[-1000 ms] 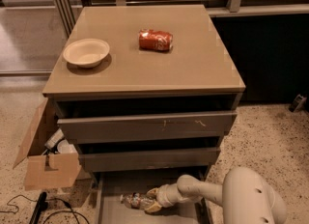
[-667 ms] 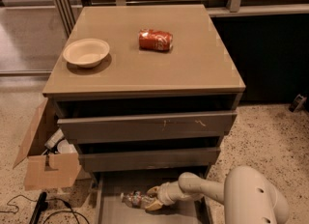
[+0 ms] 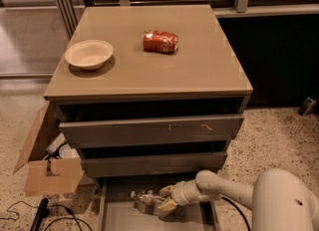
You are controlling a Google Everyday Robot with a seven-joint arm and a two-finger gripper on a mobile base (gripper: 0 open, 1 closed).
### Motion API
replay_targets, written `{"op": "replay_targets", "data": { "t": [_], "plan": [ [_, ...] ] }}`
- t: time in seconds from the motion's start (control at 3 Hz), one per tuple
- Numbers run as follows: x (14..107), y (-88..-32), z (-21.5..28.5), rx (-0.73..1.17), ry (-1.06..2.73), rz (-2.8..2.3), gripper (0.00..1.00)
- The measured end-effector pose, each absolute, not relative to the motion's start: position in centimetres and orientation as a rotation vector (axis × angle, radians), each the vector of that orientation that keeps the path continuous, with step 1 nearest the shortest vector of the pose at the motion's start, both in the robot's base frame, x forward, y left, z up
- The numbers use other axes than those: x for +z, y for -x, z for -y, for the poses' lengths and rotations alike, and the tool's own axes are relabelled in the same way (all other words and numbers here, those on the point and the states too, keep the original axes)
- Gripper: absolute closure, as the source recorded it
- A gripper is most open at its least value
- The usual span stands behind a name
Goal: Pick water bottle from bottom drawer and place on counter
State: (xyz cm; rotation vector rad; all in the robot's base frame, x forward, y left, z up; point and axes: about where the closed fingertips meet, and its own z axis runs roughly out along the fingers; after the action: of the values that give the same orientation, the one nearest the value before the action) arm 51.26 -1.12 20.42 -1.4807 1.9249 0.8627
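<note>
In the camera view, the drawer cabinet stands in the middle, seen from above and in front. Its counter [image 3: 199, 70], a glossy tan top, carries a shallow cream bowl [image 3: 88, 54] near the left edge and a crushed red soda can [image 3: 160, 41] lying on its side further back, near the middle. The two are well apart.

Below the counter, the upper drawer [image 3: 149, 130] and the middle drawer [image 3: 149, 164] both sit slightly pulled out, each with a dark gap above its flat front. The bottom drawer [image 3: 119, 217] is drawn out further towards the camera, and its flat grey floor shows.

The water bottle [image 3: 146, 198] is held on its side above that floor, just under the middle drawer's front, with its cap end pointing left. The gripper [image 3: 167, 200] is raised above the bottom drawer's floor at the bottle's right end. Its two tan fingers [image 3: 166, 190] sit one behind and one in front of the bottle, closed narrowly around it. The white arm [image 3: 227, 191] reaches in from the lower right, where the robot's rounded white body [image 3: 284, 202] fills the corner.

An open cardboard box [image 3: 50, 175] stands on the speckled terrazzo floor [image 3: 269, 140] just left of the cabinet, with black cables [image 3: 20, 212] beside it.
</note>
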Motion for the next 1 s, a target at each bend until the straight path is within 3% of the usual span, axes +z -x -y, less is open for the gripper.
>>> {"op": "replay_targets", "data": {
  "t": [1.0],
  "plan": [
    [31.1, -48.4, 5.4, 0.825, 1.551, -1.850, 1.00]
  ]
}}
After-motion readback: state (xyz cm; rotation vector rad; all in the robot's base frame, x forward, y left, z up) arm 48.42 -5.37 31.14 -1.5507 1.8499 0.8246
